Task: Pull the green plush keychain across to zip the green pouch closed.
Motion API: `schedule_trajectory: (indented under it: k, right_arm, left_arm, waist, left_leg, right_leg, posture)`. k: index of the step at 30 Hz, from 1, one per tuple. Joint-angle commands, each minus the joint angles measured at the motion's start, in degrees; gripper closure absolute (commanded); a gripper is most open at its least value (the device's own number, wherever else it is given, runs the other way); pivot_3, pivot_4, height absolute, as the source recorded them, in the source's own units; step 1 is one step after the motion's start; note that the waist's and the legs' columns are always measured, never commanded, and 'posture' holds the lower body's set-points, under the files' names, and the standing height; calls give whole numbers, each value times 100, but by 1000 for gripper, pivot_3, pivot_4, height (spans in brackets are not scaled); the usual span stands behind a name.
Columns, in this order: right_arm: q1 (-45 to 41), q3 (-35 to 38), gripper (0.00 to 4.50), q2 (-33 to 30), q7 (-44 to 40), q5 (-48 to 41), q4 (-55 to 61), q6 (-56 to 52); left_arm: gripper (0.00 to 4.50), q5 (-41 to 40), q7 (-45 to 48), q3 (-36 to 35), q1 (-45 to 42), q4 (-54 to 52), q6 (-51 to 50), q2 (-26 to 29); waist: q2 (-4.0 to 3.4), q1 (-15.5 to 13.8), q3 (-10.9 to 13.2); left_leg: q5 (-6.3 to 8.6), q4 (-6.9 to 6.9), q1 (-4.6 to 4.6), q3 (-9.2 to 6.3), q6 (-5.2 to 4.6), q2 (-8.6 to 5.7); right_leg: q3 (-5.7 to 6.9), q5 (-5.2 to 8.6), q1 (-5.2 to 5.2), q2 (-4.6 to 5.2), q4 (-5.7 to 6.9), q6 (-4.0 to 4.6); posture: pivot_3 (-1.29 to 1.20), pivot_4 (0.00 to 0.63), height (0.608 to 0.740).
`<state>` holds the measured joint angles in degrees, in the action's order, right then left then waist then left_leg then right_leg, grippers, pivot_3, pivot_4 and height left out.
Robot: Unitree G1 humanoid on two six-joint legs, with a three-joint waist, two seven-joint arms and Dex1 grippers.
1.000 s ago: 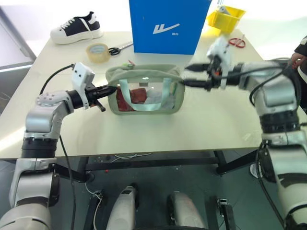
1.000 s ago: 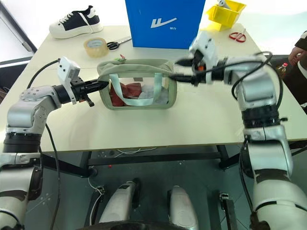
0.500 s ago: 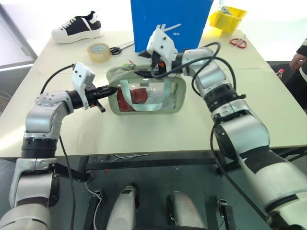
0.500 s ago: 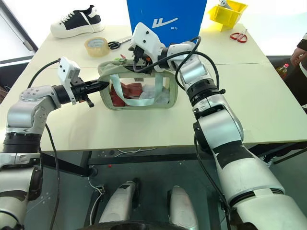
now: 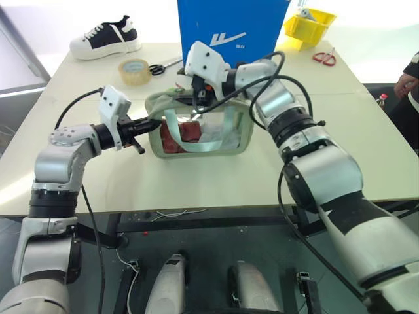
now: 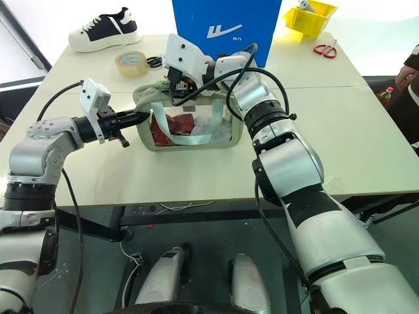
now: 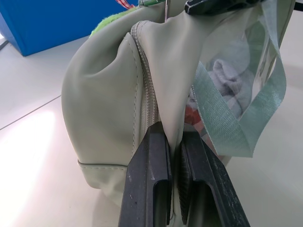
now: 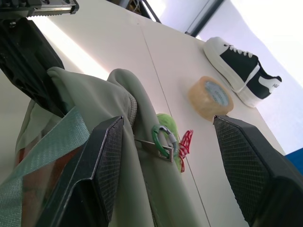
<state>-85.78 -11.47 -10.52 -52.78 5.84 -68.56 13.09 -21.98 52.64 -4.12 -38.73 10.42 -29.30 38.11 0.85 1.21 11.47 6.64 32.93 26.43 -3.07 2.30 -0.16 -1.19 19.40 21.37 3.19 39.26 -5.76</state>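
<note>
Peeking behind pouch rim (image 8: 125,101): keychain (image 8: 170,137)

Left arm: elbow bent, forearm reaching in from the left roughly level, wrist angled inward toward centre. Left gripper (image 7: 173,182) has its two black fingers pressed together on a fold of fabric at the left end of the green pouch (image 5: 230,140).

Right arm: stretched forward and swung across the body to the left, elbow bent, forearm running diagonally. Right gripper (image 8: 173,144) sits over the pouch's top edge near its left end, fingers (image 8: 106,161) spread wide apart, holding nothing. The green plush keychain (image 8: 169,135) lies between the spread fingers, untouched.
</note>
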Motion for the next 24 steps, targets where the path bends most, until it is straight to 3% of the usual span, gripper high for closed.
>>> schedule_trajectory:
  k: [1,20,24]
  right_arm:
    - [-396,247,1397,-161,47,-71,-19,9]
    - [-184,-108,1397,-13,122,619,-174,513]
    - [-191,-169,2626,29,204,744,-221,540]
  left_arm:
    - [4500,-51,26,-104,-30,-180,51,31]
    - [4500,22,16,-46,-139,-140,74,12]
    - [4500,8,-12,-64,-82,-206,57,13]
  waist:
    - [0,-3,0]
    - [0,1,0]
    - [0,4,0]
  left_leg:
    - [0,0,0,0,0,0]
    - [0,-1,0,0,1,-1]
    - [-1,-1,-1,0,1,-1]
  right_leg:
    - [0,0,-1,0,0,0]
    - [0,0,0,0,1,0]
    - [0,0,0,0,1,0]
  posture:
    - [0,150,740]
    - [0,150,740]
    - [0,150,740]
